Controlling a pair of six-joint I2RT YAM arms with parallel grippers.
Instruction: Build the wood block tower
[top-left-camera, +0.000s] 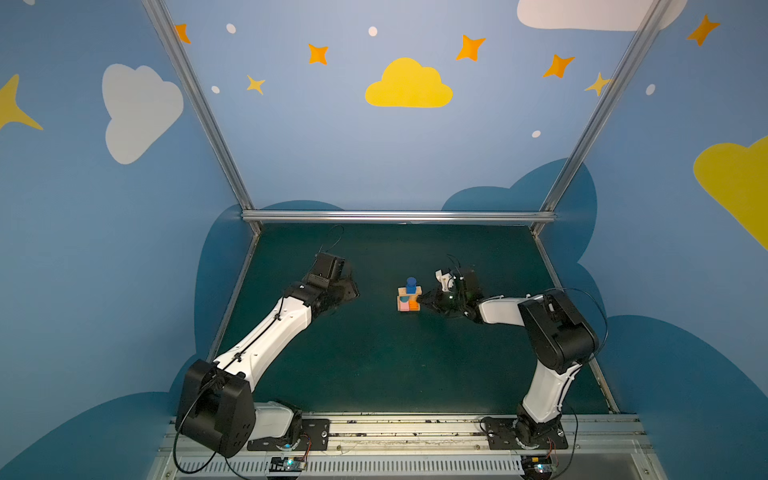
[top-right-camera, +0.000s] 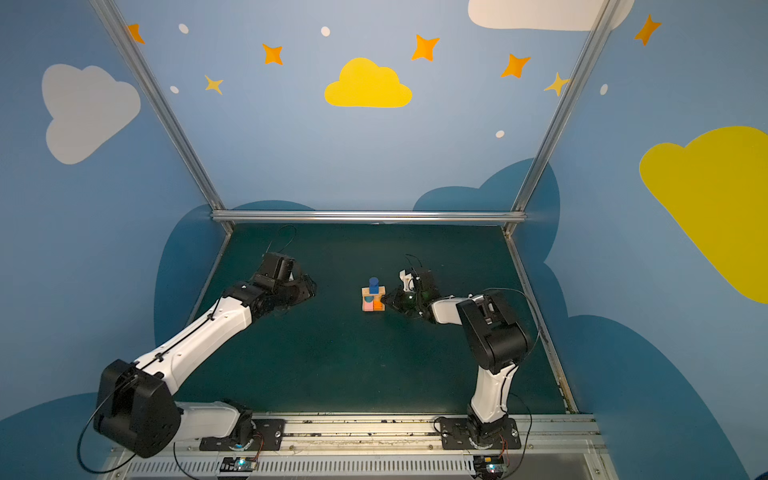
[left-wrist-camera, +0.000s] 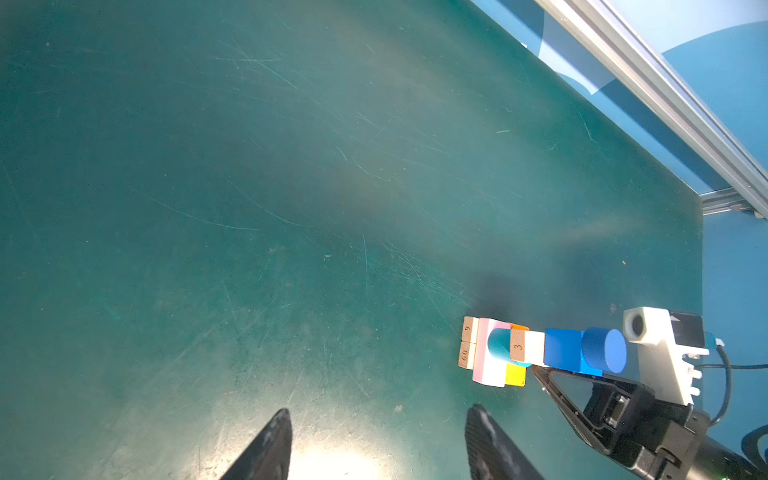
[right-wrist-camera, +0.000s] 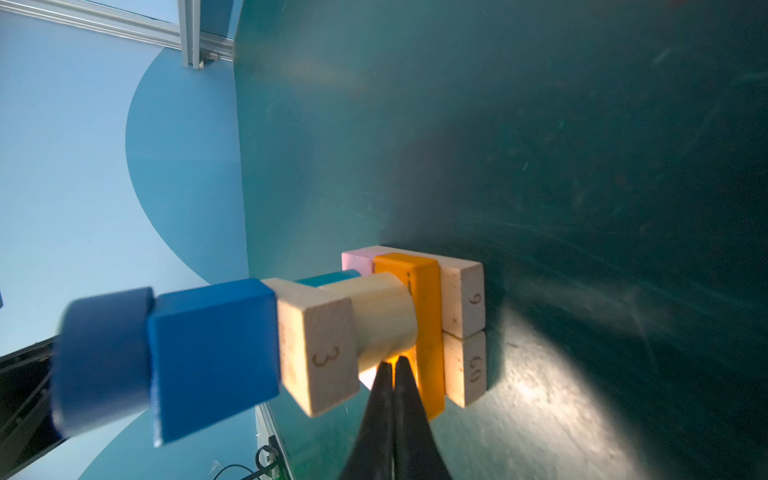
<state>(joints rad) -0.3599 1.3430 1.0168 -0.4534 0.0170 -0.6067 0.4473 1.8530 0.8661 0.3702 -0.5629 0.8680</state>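
Note:
The wood block tower (top-left-camera: 409, 296) (top-right-camera: 373, 296) stands mid-mat in both top views. In the right wrist view two tan bars (right-wrist-camera: 463, 299) lie at its base. On them lie the orange bar (right-wrist-camera: 424, 299) and pink bar (right-wrist-camera: 357, 262), then the tan cylinder (right-wrist-camera: 378, 316) and teal cylinder (right-wrist-camera: 332, 277), a tan bar marked 3 (right-wrist-camera: 320, 345), the blue cube (right-wrist-camera: 212, 353) and the dark-blue cylinder (right-wrist-camera: 99, 361). My right gripper (right-wrist-camera: 392, 361) (top-left-camera: 419, 298) is shut and empty, its tips at the tan cylinder's foot by the orange bar. My left gripper (left-wrist-camera: 378, 411) (top-left-camera: 353, 291) hangs open and empty, left of the tower.
The green mat (top-left-camera: 374, 365) is bounded by an aluminium rail (top-left-camera: 399, 216) at the back and slanted frame posts at both sides. The arm bases sit on a metal track (top-left-camera: 399, 428) along the front edge. Blue painted walls enclose the cell.

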